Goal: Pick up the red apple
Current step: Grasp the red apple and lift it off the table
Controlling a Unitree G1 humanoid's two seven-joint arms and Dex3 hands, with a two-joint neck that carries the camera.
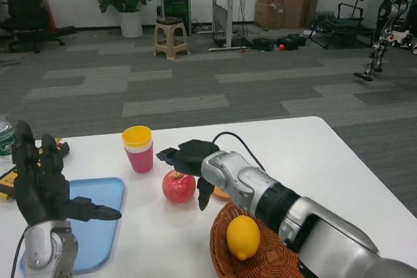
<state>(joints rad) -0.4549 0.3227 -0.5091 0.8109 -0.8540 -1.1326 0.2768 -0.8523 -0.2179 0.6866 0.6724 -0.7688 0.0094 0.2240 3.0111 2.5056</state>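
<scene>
Red apple (178,187) with pale speckles, upright, stem up

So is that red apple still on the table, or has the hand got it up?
On the table. The red apple sits on the white table, stem up. The right hand hovers over it, fingers spread, not closed around it.

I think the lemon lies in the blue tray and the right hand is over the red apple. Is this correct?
Not quite. The head view shows the lemon lying in the wicker basket, not in the blue tray. The rest holds: the right hand is over the red apple.
</scene>
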